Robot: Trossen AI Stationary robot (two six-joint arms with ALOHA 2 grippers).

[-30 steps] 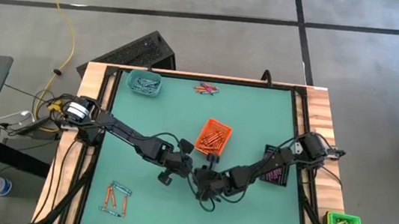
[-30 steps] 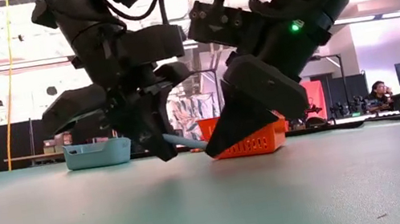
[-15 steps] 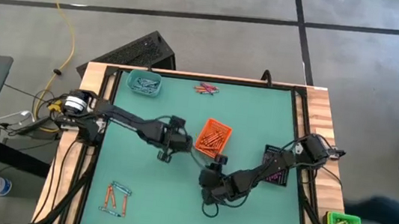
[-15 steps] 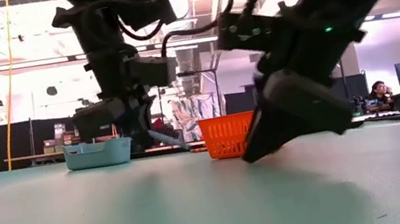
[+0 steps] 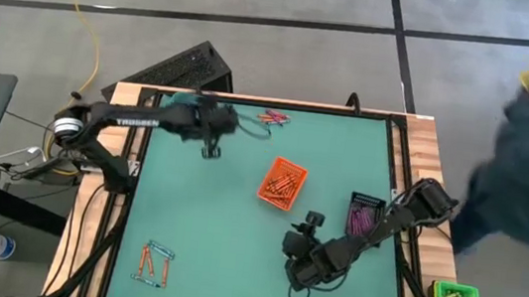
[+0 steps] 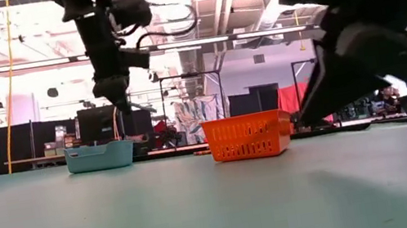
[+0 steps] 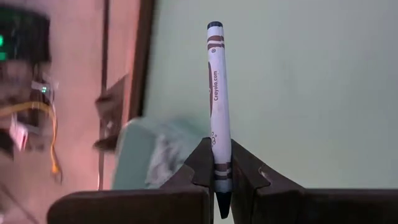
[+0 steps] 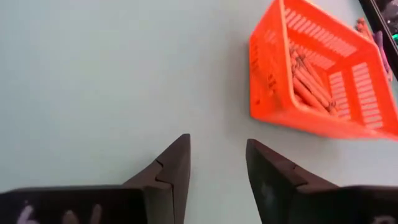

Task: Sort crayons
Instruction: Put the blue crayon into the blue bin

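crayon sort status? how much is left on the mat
Done: the orange tray holds orange crayons, the black tray pink ones, and the light blue tray has some too. In hand: the left gripper is shut on a blue-grey crayon near that blue tray. The right gripper is open and empty. Left: a loose pile at the mat's near left and a small cluster at the far edge.

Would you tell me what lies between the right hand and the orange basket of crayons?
Nothing: the high view shows only bare green mat between the right hand and the orange basket.
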